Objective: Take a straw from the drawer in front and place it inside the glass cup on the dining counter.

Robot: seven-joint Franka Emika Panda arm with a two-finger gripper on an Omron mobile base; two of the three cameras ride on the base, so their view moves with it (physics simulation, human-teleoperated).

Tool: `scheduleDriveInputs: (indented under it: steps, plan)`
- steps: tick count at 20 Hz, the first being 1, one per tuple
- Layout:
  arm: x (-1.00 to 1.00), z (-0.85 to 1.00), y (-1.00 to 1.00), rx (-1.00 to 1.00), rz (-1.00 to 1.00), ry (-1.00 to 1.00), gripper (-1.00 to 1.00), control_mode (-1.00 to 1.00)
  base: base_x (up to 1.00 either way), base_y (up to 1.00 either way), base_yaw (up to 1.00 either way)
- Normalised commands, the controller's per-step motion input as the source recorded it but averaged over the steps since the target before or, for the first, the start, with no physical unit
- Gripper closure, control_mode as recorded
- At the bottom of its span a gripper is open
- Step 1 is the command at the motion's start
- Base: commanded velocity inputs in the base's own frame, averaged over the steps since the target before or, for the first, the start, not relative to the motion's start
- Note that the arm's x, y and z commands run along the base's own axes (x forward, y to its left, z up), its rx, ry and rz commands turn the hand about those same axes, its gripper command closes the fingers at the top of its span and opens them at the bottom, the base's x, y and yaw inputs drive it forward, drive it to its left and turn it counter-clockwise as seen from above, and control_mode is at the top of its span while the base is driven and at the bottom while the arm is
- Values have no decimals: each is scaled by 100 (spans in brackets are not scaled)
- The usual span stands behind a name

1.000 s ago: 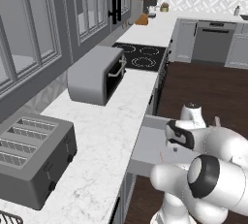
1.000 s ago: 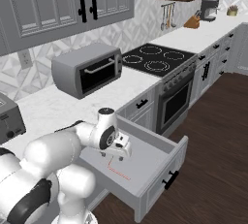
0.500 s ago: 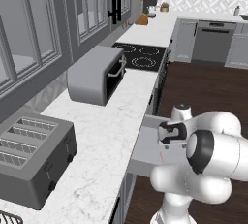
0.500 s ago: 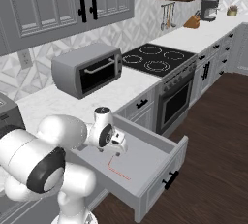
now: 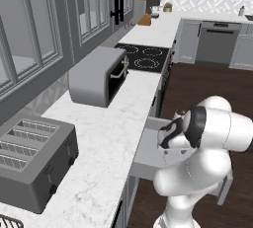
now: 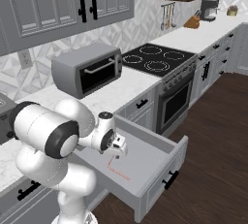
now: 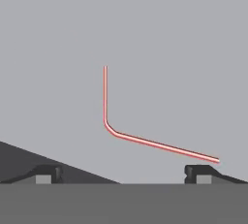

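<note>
Reddish-pink straw (image 7: 145, 140), bent, flat on drawer (image 6: 145, 157) floor; gripper (image 7: 123, 172) spread wide above. Risk: thin tube slips between closing fingers.

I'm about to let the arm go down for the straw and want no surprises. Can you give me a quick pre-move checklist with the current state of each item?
1. Drawer pulled open: ok.
2. Straw lying free on the drawer floor, bent, nothing on it: ok.
3. Gripper open, holding nothing: ok.
4. Gripper over the drawer, looking down at the straw: ok.
5. Straw centred between the fingertips: not ok, its long end runs toward one fingertip.
6. Glass cup on the dining counter ready: cannot tell.
</note>
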Motion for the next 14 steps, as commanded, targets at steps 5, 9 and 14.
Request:
scheduleDriveInputs:
  steps: [5,9,14]
  plan:
    - [28,-31,6,2,0,0,-100,-100,0,0,0]
    - [26,-27,6,0,0,0,-100,-100,0,0,0]
    - [24,-31,1,0,0,0,-100,-100,0,0,0]
